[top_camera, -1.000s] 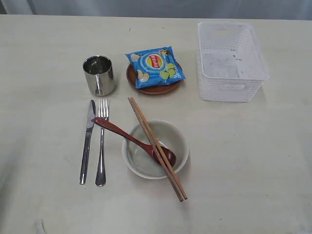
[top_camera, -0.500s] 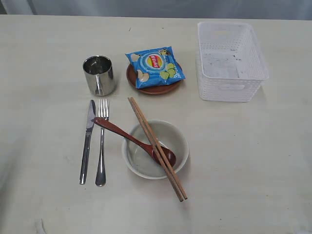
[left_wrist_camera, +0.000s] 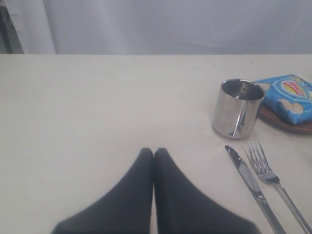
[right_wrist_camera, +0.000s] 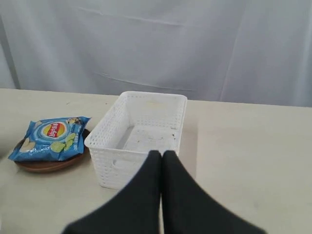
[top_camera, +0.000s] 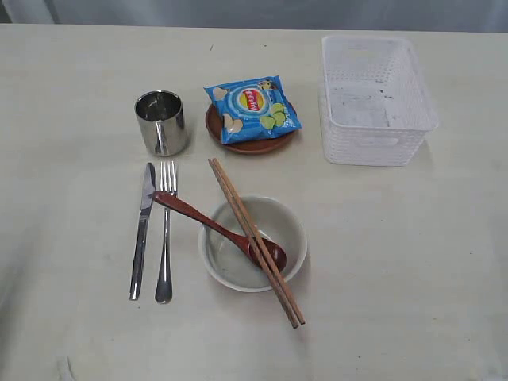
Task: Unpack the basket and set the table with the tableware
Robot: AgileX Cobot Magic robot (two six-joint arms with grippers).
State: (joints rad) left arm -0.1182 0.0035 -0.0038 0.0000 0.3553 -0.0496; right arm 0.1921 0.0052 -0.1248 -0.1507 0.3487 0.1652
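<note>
Basket (top_camera: 365,147) single, chopsticks (top_camera: 238,210) two, bowl (top_camera: 297,232) one, mug (top_camera: 161,125) one, both arms' jaws pressed together

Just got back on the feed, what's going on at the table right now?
Nothing is being handled. The left jaws and the right jaws are both shut and empty, clear of every item. The basket looks empty. Laid out on the table are the mug, the plate with a snack bag on it, and the knife and fork side by side. The bowl holds the spoon, whose handle lies over the fork. The chopsticks lie across the bowl.
</note>
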